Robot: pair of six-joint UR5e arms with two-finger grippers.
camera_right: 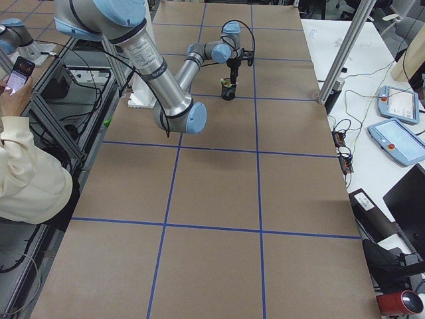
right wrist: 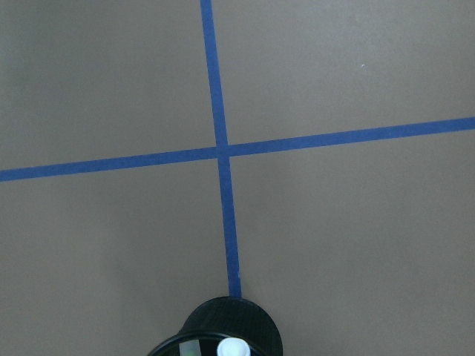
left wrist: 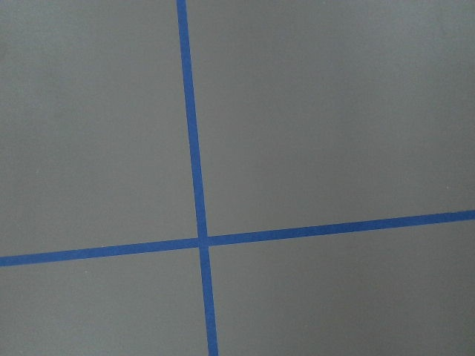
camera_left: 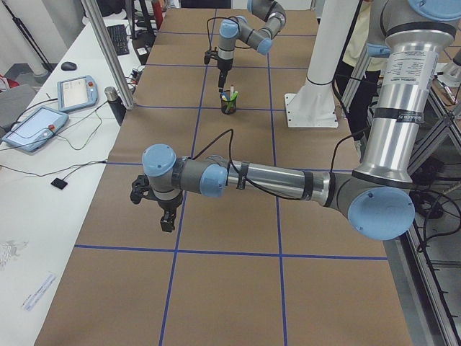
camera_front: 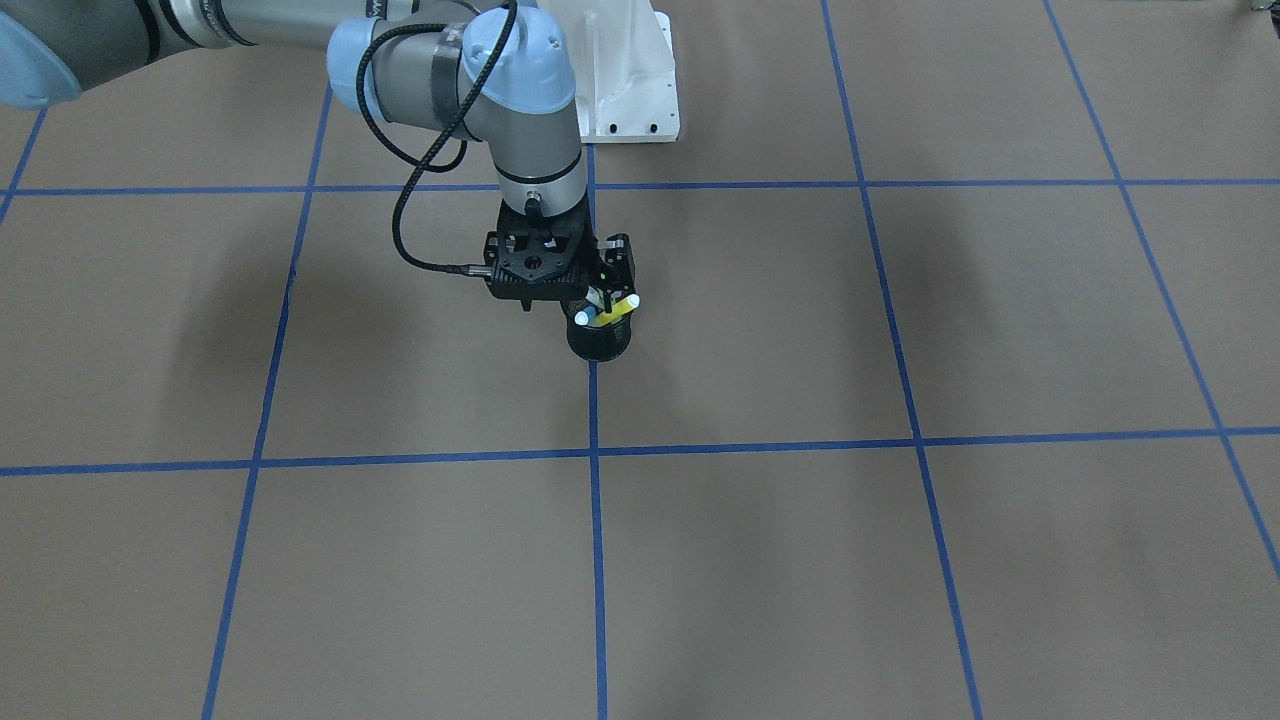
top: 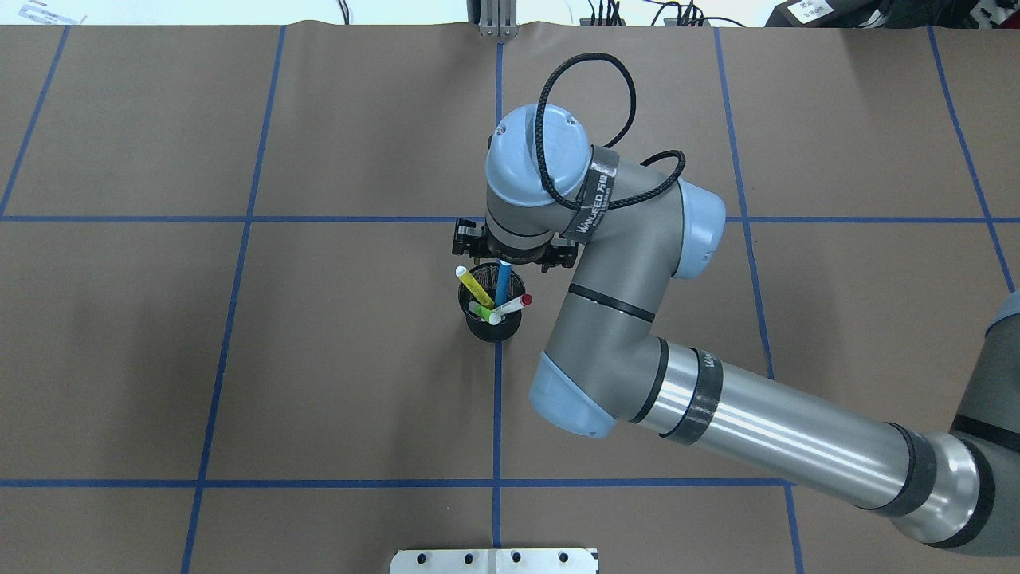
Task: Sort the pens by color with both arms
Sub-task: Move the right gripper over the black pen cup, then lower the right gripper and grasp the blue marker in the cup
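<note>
Blue pen [top: 503, 283], yellow pen [top: 476, 288], green pen [top: 484, 312] and red-capped white pen [top: 514, 304] share a black cup [top: 494, 331].

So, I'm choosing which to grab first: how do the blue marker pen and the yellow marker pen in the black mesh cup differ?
In the overhead view the blue marker pen points away from the robot, its upper end hidden under the right arm; the yellow marker pen leans to the robot's left, its white end exposed. Both stand in the black mesh cup.
</note>
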